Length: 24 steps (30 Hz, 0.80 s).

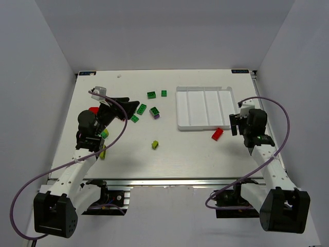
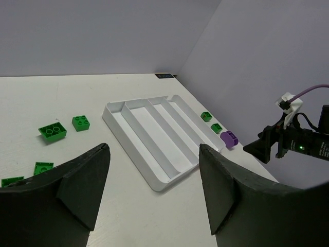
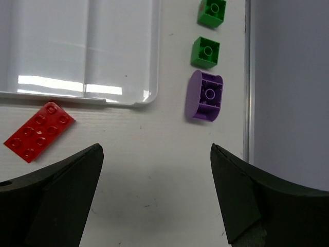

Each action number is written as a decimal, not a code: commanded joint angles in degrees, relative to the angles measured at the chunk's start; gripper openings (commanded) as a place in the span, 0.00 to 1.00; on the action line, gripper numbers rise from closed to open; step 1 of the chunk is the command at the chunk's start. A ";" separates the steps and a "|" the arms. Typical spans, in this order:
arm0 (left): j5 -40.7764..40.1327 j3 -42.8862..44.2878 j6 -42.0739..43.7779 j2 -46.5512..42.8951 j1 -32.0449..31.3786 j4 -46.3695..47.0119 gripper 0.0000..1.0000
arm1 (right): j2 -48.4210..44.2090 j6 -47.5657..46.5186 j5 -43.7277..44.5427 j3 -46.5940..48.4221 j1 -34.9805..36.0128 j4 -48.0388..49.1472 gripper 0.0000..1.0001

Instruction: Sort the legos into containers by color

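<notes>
The white four-compartment tray [image 1: 204, 126] lies at the right middle with nothing in it. A red brick [image 1: 217, 134] lies just off its near edge. Green bricks [image 1: 151, 95] [image 1: 141, 108], a green-on-purple stack [image 1: 154, 112] and a yellow-green brick [image 1: 154, 145] are scattered in the middle. My left gripper [image 1: 126, 107] is open and empty, above the table left of them. My right gripper [image 3: 157, 149] is open and empty over bare table by the tray's near right corner. The red brick [image 3: 38, 131] lies to its left, a purple brick [image 3: 205, 95] and two green bricks [image 3: 205, 52] ahead.
Yellow-green bricks [image 1: 103, 152] and a red piece [image 1: 94, 109] lie under the left arm. The table's right edge [image 3: 247, 77] runs close beside the purple brick. The left wrist view shows the tray [image 2: 131, 146], green bricks [image 2: 52, 130] and the right arm [image 2: 293, 144].
</notes>
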 commanded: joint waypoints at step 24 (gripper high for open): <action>-2.22 3.09 6.62 2.72 -2.48 -6.40 0.79 | 33.58 1.17 3.33 27.09 -8.65 -6.45 0.87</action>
